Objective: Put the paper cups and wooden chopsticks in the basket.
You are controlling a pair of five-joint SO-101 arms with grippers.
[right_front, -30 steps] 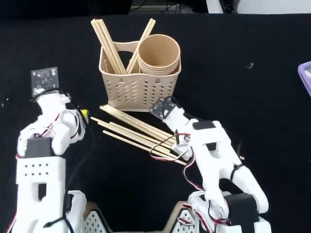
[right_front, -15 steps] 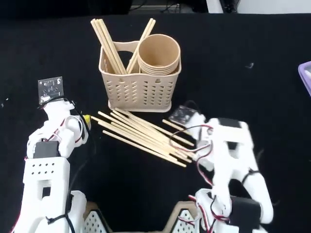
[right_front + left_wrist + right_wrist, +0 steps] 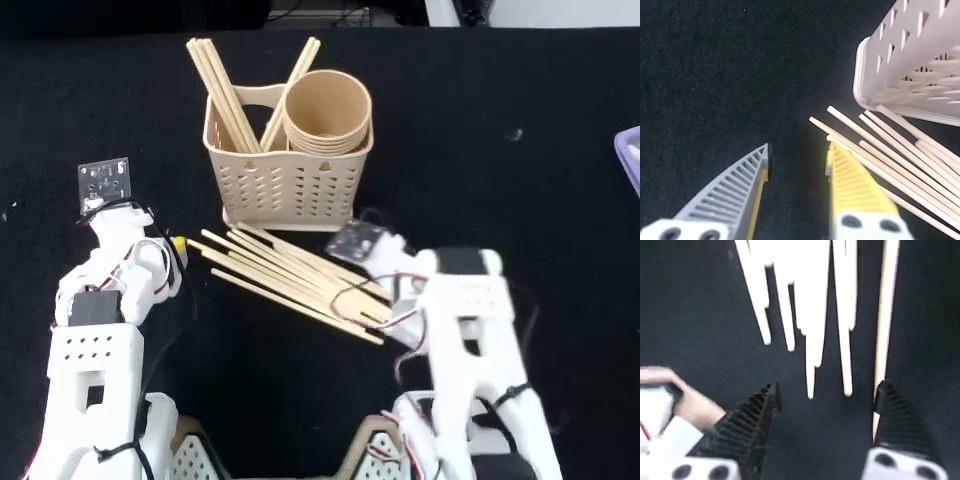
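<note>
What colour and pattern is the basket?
Cream-beige basket, its walls pierced by rows of small cutouts; best seen in the high view.

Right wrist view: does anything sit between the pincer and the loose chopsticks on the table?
Nothing visible does. The right pincer is open, and the chopsticks lie on the bare table straight ahead of it, their nearest ends reaching its tips.

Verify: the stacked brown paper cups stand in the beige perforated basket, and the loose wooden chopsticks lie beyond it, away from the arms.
Wrong side: the high view shows the loose wooden chopsticks lying between the beige perforated basket and the arms. The stacked brown paper cups do stand in the basket.
</note>
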